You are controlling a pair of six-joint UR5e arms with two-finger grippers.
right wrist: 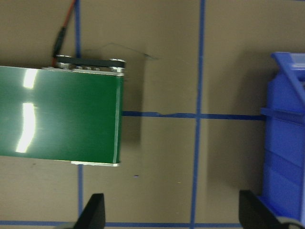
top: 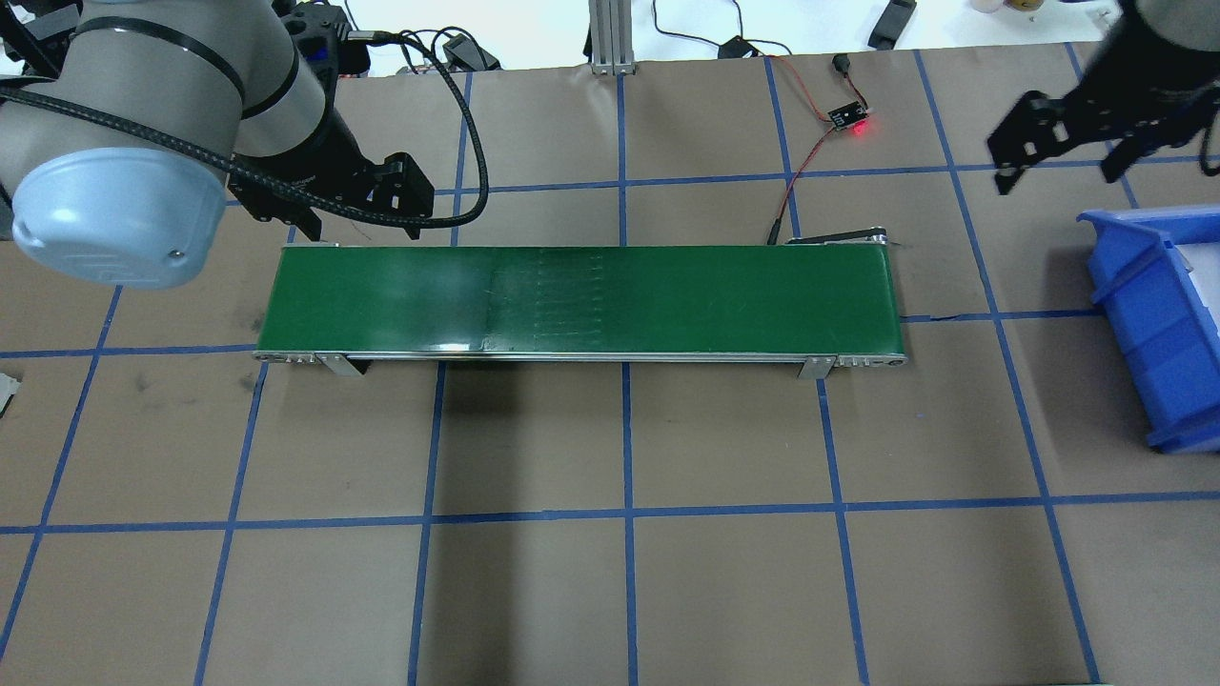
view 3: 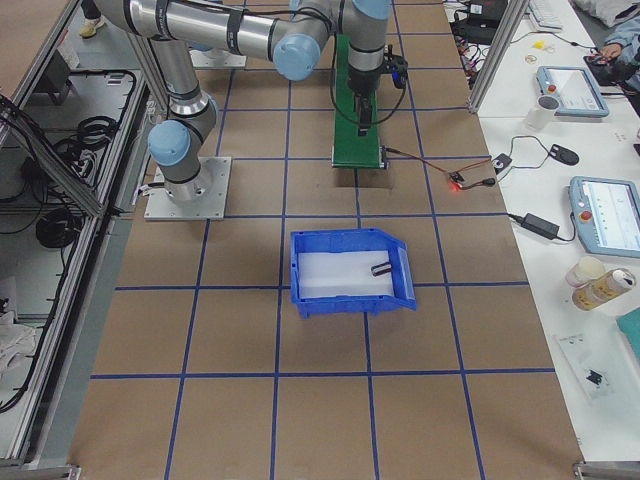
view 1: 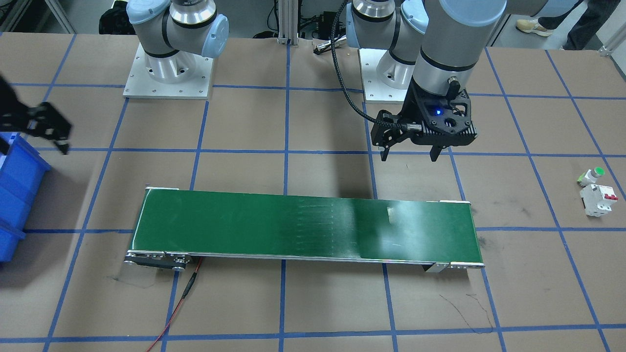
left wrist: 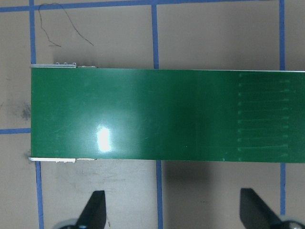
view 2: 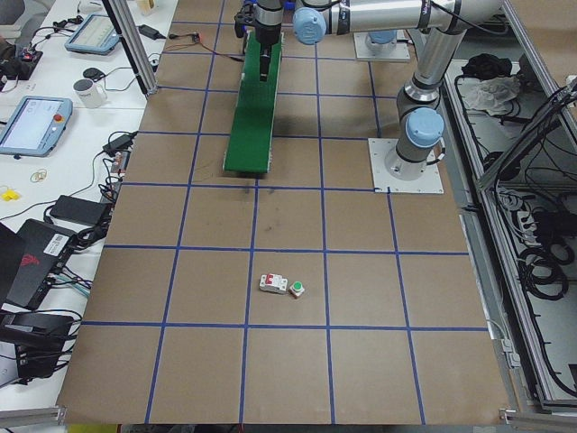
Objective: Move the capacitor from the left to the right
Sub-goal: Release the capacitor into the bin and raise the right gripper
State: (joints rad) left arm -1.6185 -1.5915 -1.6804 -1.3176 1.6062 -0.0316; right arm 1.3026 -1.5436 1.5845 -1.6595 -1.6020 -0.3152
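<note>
The capacitor [view 3: 381,268], a small dark cylinder, lies inside the blue bin [view 3: 345,298] on its white floor; it shows only in the exterior right view. My left gripper [view 1: 409,157] is open and empty, hovering beside the left end of the green conveyor belt [view 1: 303,225]. In its wrist view [left wrist: 174,210] only the belt lies ahead of the spread fingers. My right gripper [top: 1058,176] is open and empty, above the table between the belt's right end and the bin [top: 1144,314]. Its wrist view [right wrist: 174,210] shows nothing between the fingers.
A white circuit breaker with red tabs [view 1: 597,198] and a green-capped push button [view 1: 592,175] lie on the table at the robot's far left. A red wire with a lit sensor board [top: 848,119] runs behind the belt's right end.
</note>
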